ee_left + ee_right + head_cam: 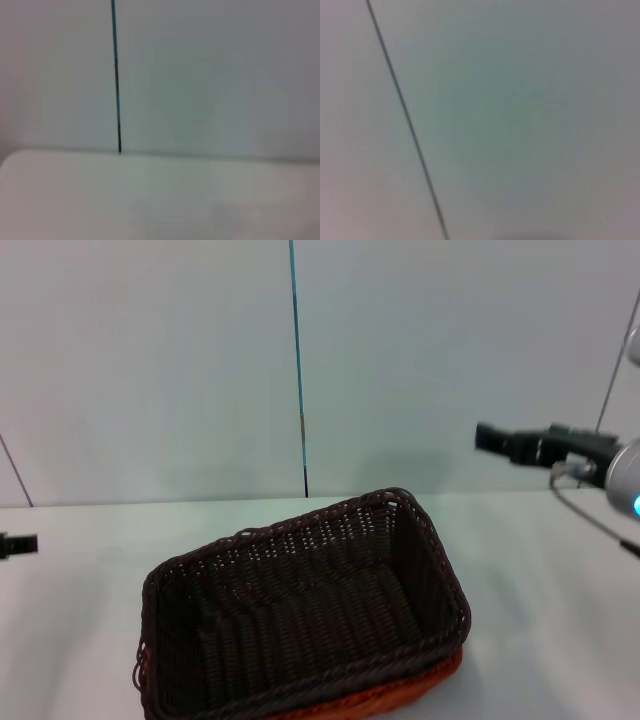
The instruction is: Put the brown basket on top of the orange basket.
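The brown basket (300,620) sits nested on top of the orange basket (420,687), whose orange rim shows only under its near right and left edges. Both stand at the front middle of the white table (90,570) in the head view. My right gripper (492,438) is raised to the right of the baskets, well above the table and apart from them. My left gripper (18,544) shows only as a dark tip at the far left edge, low over the table. Neither wrist view shows a basket.
A pale wall with a thin dark-and-blue vertical seam (298,370) stands behind the table; the seam also shows in the left wrist view (117,75). A cable (590,515) hangs by my right arm.
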Motion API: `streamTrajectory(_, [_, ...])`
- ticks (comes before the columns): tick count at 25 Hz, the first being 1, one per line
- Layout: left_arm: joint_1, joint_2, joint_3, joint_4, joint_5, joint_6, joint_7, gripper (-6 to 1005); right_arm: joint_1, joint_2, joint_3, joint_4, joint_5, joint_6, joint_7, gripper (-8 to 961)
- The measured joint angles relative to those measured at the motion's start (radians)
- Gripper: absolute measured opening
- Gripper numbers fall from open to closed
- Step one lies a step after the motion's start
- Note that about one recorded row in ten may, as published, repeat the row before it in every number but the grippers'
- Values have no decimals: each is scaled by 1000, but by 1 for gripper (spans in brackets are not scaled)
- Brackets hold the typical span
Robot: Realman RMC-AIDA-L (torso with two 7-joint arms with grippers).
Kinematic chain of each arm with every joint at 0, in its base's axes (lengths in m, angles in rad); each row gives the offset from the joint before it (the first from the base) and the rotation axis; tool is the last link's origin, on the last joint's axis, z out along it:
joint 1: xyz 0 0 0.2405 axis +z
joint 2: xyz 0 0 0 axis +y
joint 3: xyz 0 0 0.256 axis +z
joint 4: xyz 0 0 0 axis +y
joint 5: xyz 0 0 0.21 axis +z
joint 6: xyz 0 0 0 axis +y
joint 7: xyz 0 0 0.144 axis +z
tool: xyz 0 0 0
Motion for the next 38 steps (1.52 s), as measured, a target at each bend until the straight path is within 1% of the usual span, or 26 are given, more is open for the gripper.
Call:
streamTrajectory(3, [4,-52,-37,-24,-3,78,25,921,0,-6,31,-40,-1,-97,-30,926])
streamTrajectory(5, [12,-82,-43,-41,-4,129,31,921,2,-14,49,-69,-2,-140,-32,916])
streamTrajectory(6, [18,-99,-44,-52,-4,160,34,921,6,-22,64,-101,-3,-182,-33,911])
streamTrajectory(7, [24,-115,-44,-62,-5,191,37,921,6,-22,64,-101,-3,-182,-33,907])
streamTrajectory(8, [32,-126,-39,-68,-8,220,39,921,8,-26,69,-128,-3,-221,-33,902])
streamTrajectory(9, [39,-131,-30,-71,-19,250,39,921,10,-28,71,-154,-3,-269,-34,897])
streamTrajectory(10, [48,-134,-18,-71,-34,278,39,921,11,-30,72,-185,-3,-337,-34,892])
streamTrajectory(15, [74,-133,12,-45,-143,385,44,921,15,-43,80,-331,-4,-608,-34,868])
streamTrajectory(16, [80,-132,19,-39,-163,412,44,921,18,-50,86,-392,-5,-706,-34,863])
streamTrajectory(17, [89,-132,32,-35,-181,444,44,921,18,-50,86,-392,-5,-706,-34,858])
streamTrajectory(18, [99,-132,44,-31,-197,475,44,921,18,-54,87,-419,-5,-749,-34,853])
streamTrajectory(20, [121,-132,82,-27,-222,540,44,921,15,-61,88,-473,-5,-824,-35,757])
streamTrajectory(21, [143,-132,125,-24,-240,603,44,921,11,-63,88,-499,-5,-865,-35,709])
streamTrajectory(22, [143,-132,125,-24,-240,603,44,921,4,-65,89,-523,-5,-906,-35,661])
streamTrajectory(24, [165,-133,176,-22,-250,669,42,921,-15,-67,91,-547,-5,-946,-35,578])
streamTrajectory(25, [173,-133,195,-22,-253,692,41,921,-29,-71,92,-546,-5,-943,-35,543])
streamTrajectory(26, [186,-133,221,-20,-256,726,37,921,-63,-88,92,-517,-4,-907,-35,509])
streamTrajectory(27, [186,-133,221,-20,-256,726,37,921,-63,-88,92,-517,-4,-907,-35,474])
streamTrajectory(29, [192,-134,227,-16,-256,737,37,921,-102,-99,89,-488,-4,-877,-34,404])
streamTrajectory(31, [198,-135,237,-5,-256,757,37,921,-162,-103,95,-474,-4,-875,-34,449])
streamTrajectory(32, [203,-135,249,2,-257,775,37,921,-162,-103,95,-474,-4,-875,-34,471])
streamTrajectory(35, [226,-134,305,13,-257,854,36,921,-201,-105,105,-486,-4,-896,-35,538])
streamTrajectory(38, [247,-134,359,18,-258,934,34,921,-225,-103,113,-518,-4,-957,-35,606])
